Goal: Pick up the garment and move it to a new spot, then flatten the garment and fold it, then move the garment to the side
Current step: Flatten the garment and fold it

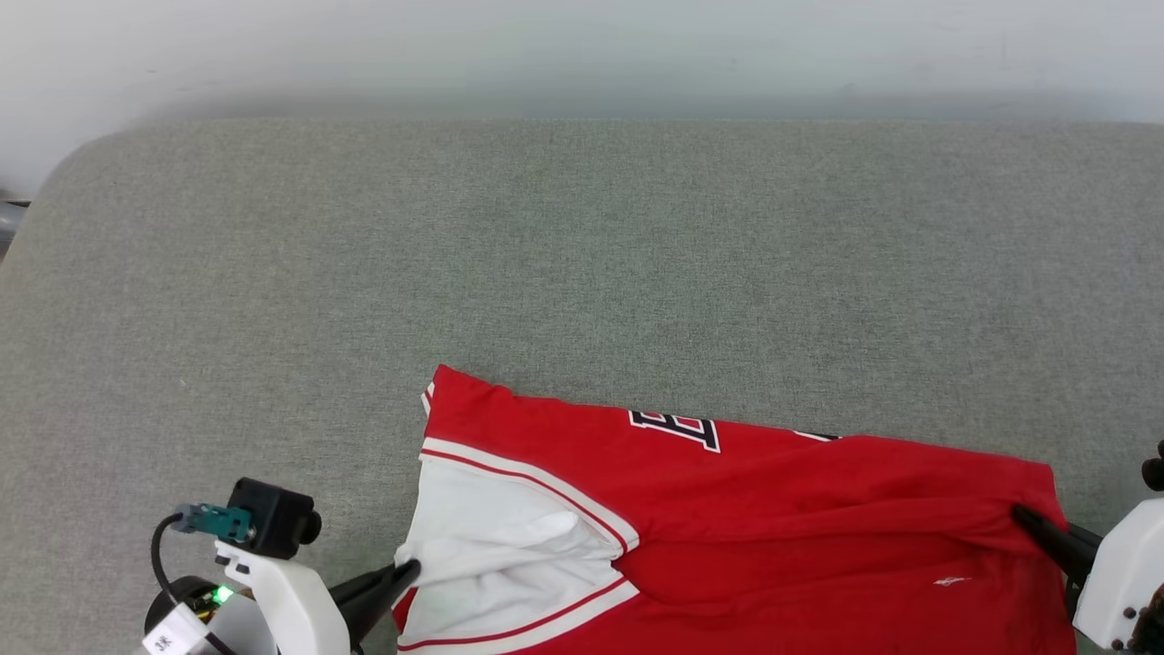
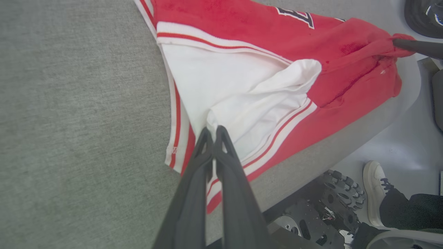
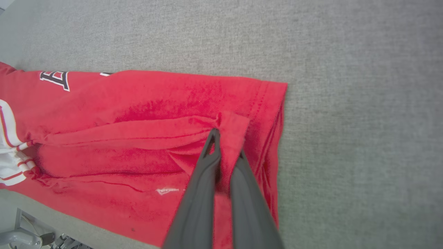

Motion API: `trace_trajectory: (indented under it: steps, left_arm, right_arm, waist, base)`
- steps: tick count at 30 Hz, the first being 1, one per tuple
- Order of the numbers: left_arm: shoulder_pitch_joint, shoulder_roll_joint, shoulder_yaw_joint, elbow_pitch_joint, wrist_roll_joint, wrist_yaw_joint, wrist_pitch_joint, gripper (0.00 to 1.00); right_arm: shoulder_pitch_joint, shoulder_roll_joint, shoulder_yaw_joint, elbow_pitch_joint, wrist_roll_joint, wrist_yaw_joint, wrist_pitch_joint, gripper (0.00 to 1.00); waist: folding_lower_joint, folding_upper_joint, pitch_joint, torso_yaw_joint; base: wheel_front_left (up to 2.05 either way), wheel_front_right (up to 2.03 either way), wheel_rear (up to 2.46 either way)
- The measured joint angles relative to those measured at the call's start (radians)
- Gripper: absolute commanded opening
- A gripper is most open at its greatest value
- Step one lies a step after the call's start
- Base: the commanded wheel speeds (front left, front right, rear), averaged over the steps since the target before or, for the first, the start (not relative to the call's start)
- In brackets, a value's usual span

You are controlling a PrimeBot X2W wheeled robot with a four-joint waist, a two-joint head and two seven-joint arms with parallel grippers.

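Here the left gripper point(image 1: 411, 571) slants in at lower left, clenched on the garment's point(image 1: 782, 496) white sleeve point(image 1: 509, 537); the right gripper point(image 1: 1020, 514), lower right, pinches its red hem point(image 1: 1037, 487). Garment lies bottom centre; lettering point(image 1: 677, 428) shows "E".

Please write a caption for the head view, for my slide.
The red shirt lies on the grey table, left hand gripping its white sleeve, right hand gripping its red end.

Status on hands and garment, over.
Left hand shut on white sleeve. Right hand shut on garment near hem. Lies along near table edge. Foot beside table.
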Motion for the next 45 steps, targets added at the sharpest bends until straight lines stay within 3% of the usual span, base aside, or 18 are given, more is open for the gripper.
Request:
trace_trajectory:
  steps: [15,16,17,18,25,31,38,45]
  left_arm:
    - [-0.015,-0.055,-0.073,0.138,0.055,-0.040,0.009,0.00]
    - [-0.017,-0.060,-0.077,0.146,0.058,-0.043,0.009,0.00]
    - [-0.018,-0.065,-0.079,0.153,0.060,-0.044,0.008,0.36]
    - [-0.019,-0.067,-0.081,0.160,0.061,-0.046,0.007,1.00]
    - [-0.008,-0.077,-0.057,0.194,0.073,-0.032,-0.075,1.00]
    - [-0.011,-0.102,0.008,0.185,0.119,0.008,-0.236,1.00]
    - [-0.019,-0.149,0.055,0.187,0.215,0.056,-0.448,1.00]
    - [-0.022,-0.214,0.119,0.206,0.280,0.099,-0.531,1.00]
  right_arm:
    - [0.014,-0.085,0.118,0.032,-0.026,0.000,-0.048,0.00]
    - [0.013,-0.088,0.125,0.038,-0.025,0.000,-0.052,0.22]
    - [0.012,-0.091,0.130,0.043,-0.025,0.000,-0.060,0.82]
    - [0.012,-0.093,0.135,0.049,-0.024,0.000,-0.065,1.00]
    - [0.015,-0.130,0.157,0.054,-0.014,0.000,-0.080,1.00]
    - [0.017,-0.133,0.109,-0.024,0.012,0.000,-0.033,1.00]
    - [0.030,-0.043,0.001,-0.045,-0.028,0.000,0.061,1.00]
    - [0.028,0.081,-0.136,0.014,-0.110,0.000,0.119,1.00]
  waist:
    - [0.0001,0.0000,0.012,0.000]
    - [0.0001,0.0000,0.010,0.000]
    - [0.0001,0.0000,0.007,0.000]
    - [0.0001,0.0000,0.004,0.000]
    - [0.0001,0.0000,-0.037,-0.008]
    - [0.0001,0.0000,-0.056,-0.019]
    - [0.0001,0.0000,-0.053,-0.018]
    - [0.0001,0.0000,-0.029,0.000]
  base:
    - [0.00,0.00,0.00]
    - [0.00,0.00,0.00]
    - [0.00,0.00,0.00]
    - [0.00,0.00,0.00]
    - [0.00,0.00,0.00]
    - [0.00,0.00,0.00]
    - [0.00,0.00,0.00]
    - [0.00,0.00,0.00]
